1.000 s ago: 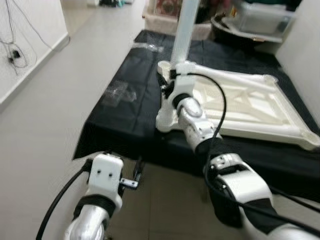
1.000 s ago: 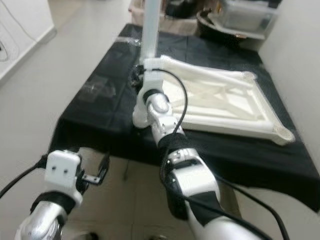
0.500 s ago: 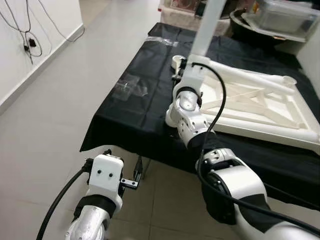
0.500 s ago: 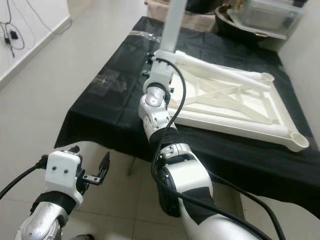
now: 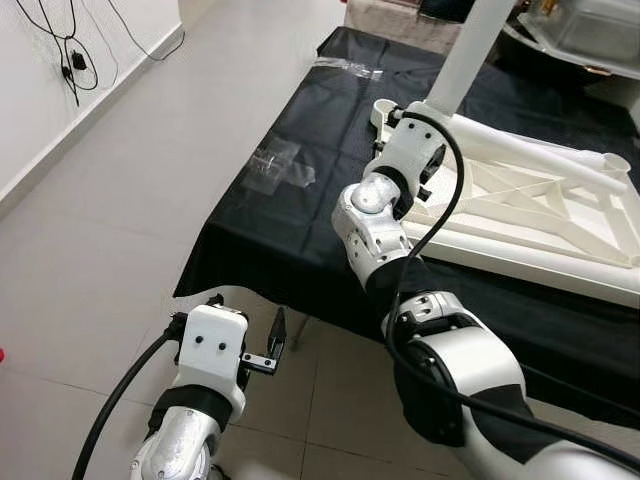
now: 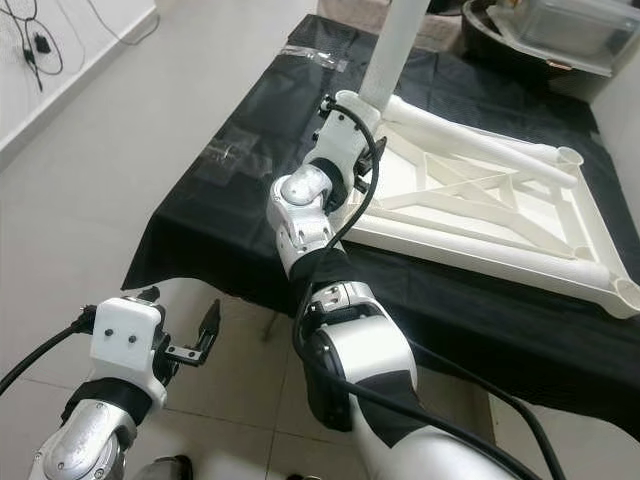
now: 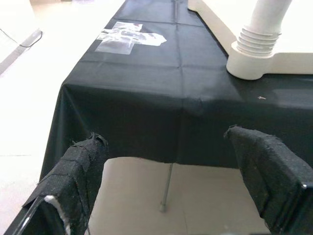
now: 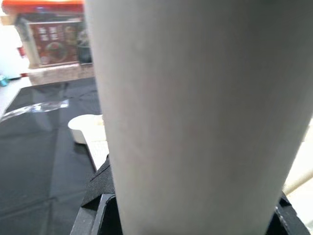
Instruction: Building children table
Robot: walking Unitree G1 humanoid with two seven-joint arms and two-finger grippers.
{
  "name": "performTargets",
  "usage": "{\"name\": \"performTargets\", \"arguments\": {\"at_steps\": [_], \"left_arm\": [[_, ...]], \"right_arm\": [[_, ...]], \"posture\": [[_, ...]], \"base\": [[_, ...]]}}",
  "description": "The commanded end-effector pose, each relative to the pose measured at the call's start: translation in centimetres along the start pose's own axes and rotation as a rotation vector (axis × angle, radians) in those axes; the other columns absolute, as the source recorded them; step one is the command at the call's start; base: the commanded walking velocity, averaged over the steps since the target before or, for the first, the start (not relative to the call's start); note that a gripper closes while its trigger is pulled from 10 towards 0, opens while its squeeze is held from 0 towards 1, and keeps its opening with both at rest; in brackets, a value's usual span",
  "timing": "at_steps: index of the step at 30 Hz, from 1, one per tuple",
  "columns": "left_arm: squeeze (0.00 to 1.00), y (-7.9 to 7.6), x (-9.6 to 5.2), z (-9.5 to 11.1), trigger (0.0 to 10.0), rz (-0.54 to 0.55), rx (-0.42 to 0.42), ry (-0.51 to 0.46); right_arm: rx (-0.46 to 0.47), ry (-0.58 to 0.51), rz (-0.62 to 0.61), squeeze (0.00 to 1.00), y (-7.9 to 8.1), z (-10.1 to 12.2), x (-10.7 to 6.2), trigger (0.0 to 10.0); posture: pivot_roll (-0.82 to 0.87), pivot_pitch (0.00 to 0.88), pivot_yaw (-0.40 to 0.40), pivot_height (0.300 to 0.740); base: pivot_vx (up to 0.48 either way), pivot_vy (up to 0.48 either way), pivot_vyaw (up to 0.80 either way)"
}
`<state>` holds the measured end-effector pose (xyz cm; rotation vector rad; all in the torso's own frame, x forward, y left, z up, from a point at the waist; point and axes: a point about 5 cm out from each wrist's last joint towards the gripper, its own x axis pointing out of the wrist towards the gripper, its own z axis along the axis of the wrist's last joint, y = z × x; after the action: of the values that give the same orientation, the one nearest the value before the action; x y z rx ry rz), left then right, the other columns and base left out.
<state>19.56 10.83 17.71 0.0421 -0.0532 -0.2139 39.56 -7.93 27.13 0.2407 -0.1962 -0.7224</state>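
An upside-down white table top (image 5: 520, 200) lies on a table draped in black cloth (image 5: 270, 230). A white tube leg (image 5: 468, 45) stands up from its near left corner, its ribbed end (image 7: 257, 41) seated in the round corner socket (image 7: 247, 66). My right gripper (image 5: 424, 160) is shut around the leg (image 8: 195, 98) a little above the socket. An empty socket (image 5: 383, 108) shows at the far left corner. My left gripper (image 7: 171, 186) hangs open and empty over the floor, in front of the cloth's near edge and a little higher than the draped table.
Clear plastic bags (image 5: 278, 166) lie on the cloth to the left of the table top, another (image 5: 345, 65) at the far end. Bins and a basin (image 6: 540, 30) crowd the back right. Cables (image 5: 65, 45) hang on the left wall. Open tiled floor (image 5: 110, 230) lies left.
The camera has shifted, so the table sits farther right and higher. My right wrist has turned around the leg while staying shut on it. The left arm holds still.
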Motion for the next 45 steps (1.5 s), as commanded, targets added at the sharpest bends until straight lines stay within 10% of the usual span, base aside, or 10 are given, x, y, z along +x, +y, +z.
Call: {"name": "performTargets", "arguments": {"at_steps": [1, 19, 21, 22, 29, 30, 39, 40, 41, 45], "left_arm": [[0.00, -0.5, -0.2, -0.3, 10.0, -0.035, -0.010, 0.020], [0.00, -1.1, -0.4, -0.8, 10.0, -0.064, 0.010, 0.031], [0.00, -1.1, -0.4, -0.8, 10.0, -0.065, 0.012, 0.032], [0.00, -1.1, -0.4, -0.8, 10.0, -0.065, 0.013, 0.032], [0.00, -1.1, -0.4, -0.9, 10.0, -0.065, 0.013, 0.033], [0.00, -1.1, -0.5, -0.9, 10.0, -0.065, 0.013, 0.034], [0.00, -1.2, -0.5, -1.0, 10.0, -0.069, 0.019, 0.039], [0.00, -1.2, -0.5, -1.1, 10.0, -0.069, 0.020, 0.039], [0.00, -1.2, -0.5, -1.1, 10.0, -0.069, 0.020, 0.039], [0.00, -1.2, -0.5, -1.1, 10.0, -0.068, 0.020, 0.039]], "right_arm": [[-0.076, 0.188, -0.163, 0.00, -2.7, -4.2, 0.3, 10.0], [-0.077, 0.191, -0.125, 0.03, -1.7, -4.1, -0.4, 10.0], [-0.072, 0.192, -0.109, 0.32, -1.6, -4.0, -0.5, 10.0], [-0.072, 0.191, -0.106, 1.00, -1.5, -4.0, -0.5, 10.0], [-0.060, 0.174, -0.070, 0.84, -1.1, -3.7, -0.6, 10.0], [-0.056, 0.175, -0.066, 0.00, -1.1, -3.7, -0.6, 10.0], [-0.041, 0.177, -0.024, 0.00, -0.7, -3.8, -1.0, 10.0], [-0.041, 0.187, 0.000, 0.09, -0.5, -4.0, -1.2, 10.0], [-0.040, 0.193, 0.022, 1.00, -0.4, -4.2, -1.4, 10.0], [-0.034, 0.200, 0.047, 1.00, -0.2, -4.5, -1.9, 10.0]], "posture": [[0.14, 0.223, -0.124, 0.740], [0.14, 0.216, -0.125, 0.740], [0.14, 0.216, -0.125, 0.740], [0.14, 0.216, -0.125, 0.740], [0.14, 0.216, -0.125, 0.740], [0.14, 0.216, -0.125, 0.740], [0.13, 0.217, -0.125, 0.740], [0.13, 0.218, -0.126, 0.740], [0.13, 0.218, -0.126, 0.740], [0.13, 0.216, -0.123, 0.740]], "base": [[0.000, 0.000, 0.00], [0.000, 0.000, 0.00], [0.000, 0.000, 0.00], [0.000, 0.000, 0.00], [0.000, 0.000, 0.00], [0.000, 0.000, 0.00], [0.000, 0.000, 0.00], [0.000, 0.000, 0.00], [0.000, 0.000, 0.00], [0.000, 0.000, 0.00]]}}
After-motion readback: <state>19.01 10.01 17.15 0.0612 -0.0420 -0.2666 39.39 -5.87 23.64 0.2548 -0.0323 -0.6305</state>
